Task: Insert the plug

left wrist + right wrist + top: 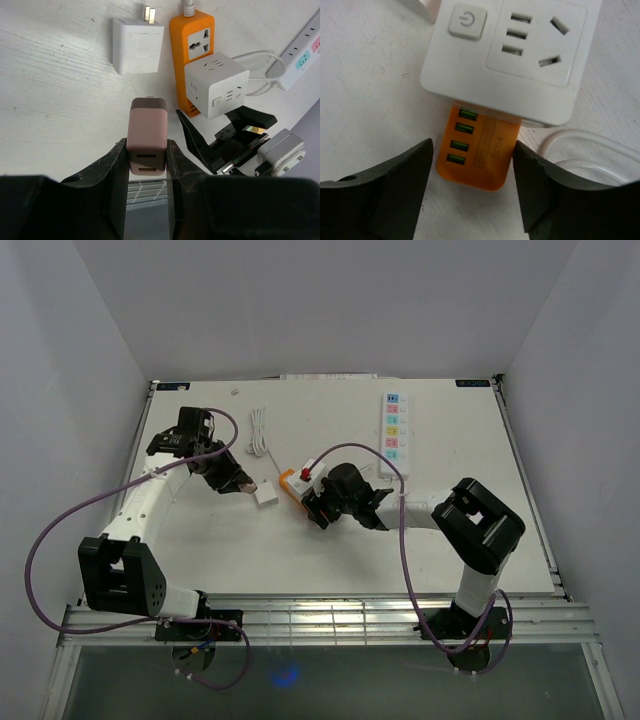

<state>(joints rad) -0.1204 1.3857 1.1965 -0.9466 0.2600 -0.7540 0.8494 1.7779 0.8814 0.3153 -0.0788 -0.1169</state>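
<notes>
My left gripper [146,152] is shut on a pink plug adapter [146,132] with two USB ports and holds it well above the table, left of the strip; it also shows in the top view [232,483]. An orange power strip [192,37] lies ahead to the right, with a white cube socket [216,85] plugged on it. My right gripper [472,170] is open, its fingers on either side of the strip's USB end [477,147], below the white cube [510,55]. In the top view it sits at the strip [318,505].
A white plug adapter [137,45] lies flat on the table ahead of the pink one, also seen from above [266,493]. A long white power strip with coloured sockets [393,432] lies at the back right. A coiled white cable [260,430] lies at the back.
</notes>
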